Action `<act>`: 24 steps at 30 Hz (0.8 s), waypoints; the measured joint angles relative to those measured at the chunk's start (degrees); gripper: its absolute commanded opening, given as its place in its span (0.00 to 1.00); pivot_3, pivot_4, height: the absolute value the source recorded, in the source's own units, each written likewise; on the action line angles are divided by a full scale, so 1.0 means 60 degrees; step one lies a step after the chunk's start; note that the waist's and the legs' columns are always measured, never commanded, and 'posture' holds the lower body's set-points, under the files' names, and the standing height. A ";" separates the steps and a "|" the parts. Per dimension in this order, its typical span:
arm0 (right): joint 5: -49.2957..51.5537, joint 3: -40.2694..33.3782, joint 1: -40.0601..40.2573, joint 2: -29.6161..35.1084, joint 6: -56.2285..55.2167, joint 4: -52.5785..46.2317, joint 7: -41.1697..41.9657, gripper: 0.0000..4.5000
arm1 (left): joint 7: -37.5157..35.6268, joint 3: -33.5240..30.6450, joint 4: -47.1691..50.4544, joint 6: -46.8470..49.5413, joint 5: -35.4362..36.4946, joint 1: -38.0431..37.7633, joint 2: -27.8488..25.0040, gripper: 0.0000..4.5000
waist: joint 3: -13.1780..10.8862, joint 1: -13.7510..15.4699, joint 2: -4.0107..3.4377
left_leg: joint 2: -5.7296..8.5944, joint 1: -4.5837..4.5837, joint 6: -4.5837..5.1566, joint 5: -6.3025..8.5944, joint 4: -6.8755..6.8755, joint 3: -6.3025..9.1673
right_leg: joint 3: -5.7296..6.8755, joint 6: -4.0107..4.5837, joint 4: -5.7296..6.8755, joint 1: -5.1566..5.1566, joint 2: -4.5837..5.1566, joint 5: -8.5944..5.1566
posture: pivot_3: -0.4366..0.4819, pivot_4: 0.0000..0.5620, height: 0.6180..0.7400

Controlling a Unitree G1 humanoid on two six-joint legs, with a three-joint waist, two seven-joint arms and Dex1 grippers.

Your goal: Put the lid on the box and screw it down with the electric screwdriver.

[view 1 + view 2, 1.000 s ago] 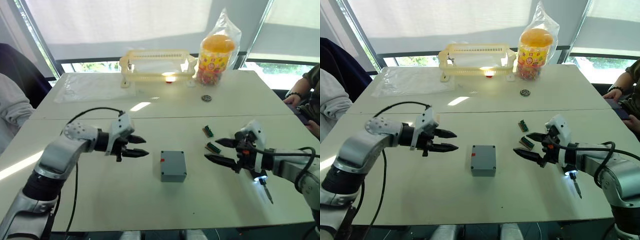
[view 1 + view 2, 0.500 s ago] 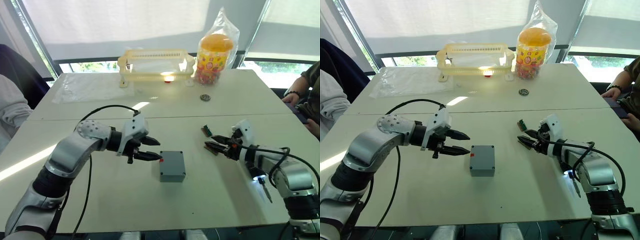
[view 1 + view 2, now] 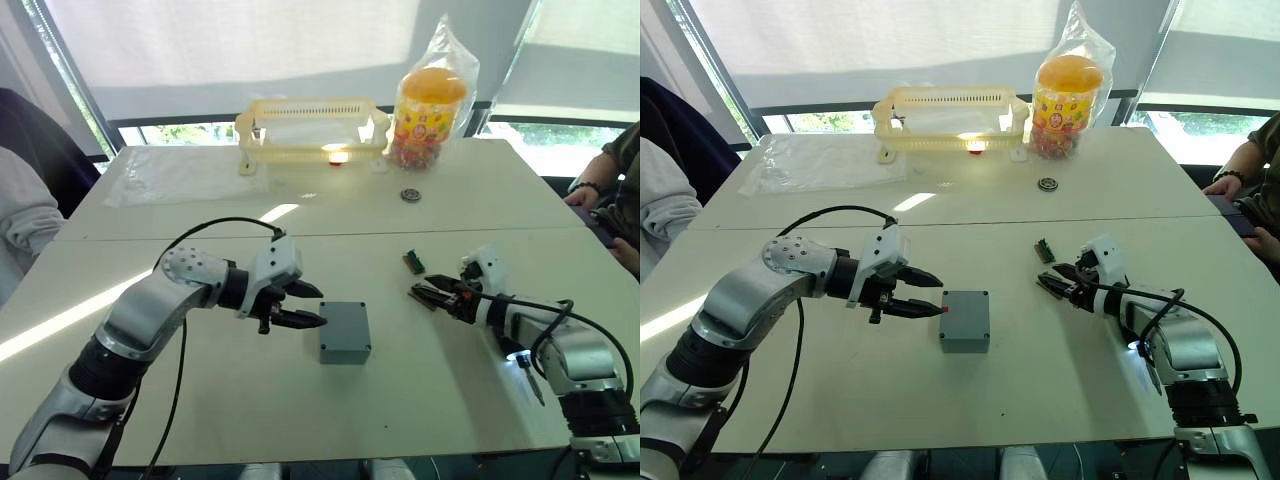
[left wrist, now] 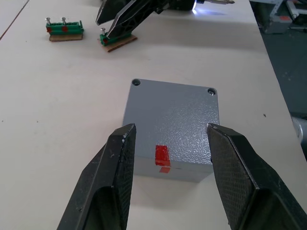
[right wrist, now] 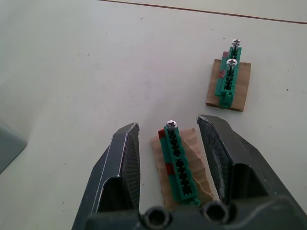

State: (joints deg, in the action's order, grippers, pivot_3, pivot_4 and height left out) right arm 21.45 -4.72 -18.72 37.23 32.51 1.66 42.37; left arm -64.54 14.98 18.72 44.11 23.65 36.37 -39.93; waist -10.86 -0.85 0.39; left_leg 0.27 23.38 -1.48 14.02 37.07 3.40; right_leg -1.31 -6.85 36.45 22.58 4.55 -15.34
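White surface [image 3: 300, 400] made of two tables pushed together, streaked with sunlight; behind it, windows [image 3: 560, 140] under drawn pale roller blinds [image 3: 230, 40].

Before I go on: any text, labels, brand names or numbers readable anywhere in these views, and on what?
No text can be read.
Candy jar: colourful printed label, too small and blurred to read.
Box: a plain red mark, no lettering on it.
Green screw holders: no print visible.
Round dark disc on the table: too small to tell.
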 measured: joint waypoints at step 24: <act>-0.0052 -0.0362 -0.0380 0.0017 0.0177 -0.0549 -0.0272 0.01 | 0.0092 0.0016 -0.0004 -0.0158 -0.0109 -0.0122 -0.0061 0.52 | 0.0000 0.0010 0.0000 | 0.0000 0.0000 0.0000 0.0000 0.0002 0.0000 | -0.0001 0.0000 0.0003 0.0000 0.0001 0.0000 | 0.48 0.27 1.00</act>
State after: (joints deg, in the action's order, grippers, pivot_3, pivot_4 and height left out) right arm 21.14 -6.89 -21.00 37.33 33.57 -1.63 40.74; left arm -63.98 15.07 18.70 43.16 23.00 35.63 -40.29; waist -10.87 -0.79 0.39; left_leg 0.27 23.38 -1.49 14.02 37.09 3.40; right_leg -1.31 -6.85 36.46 22.58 4.56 -15.34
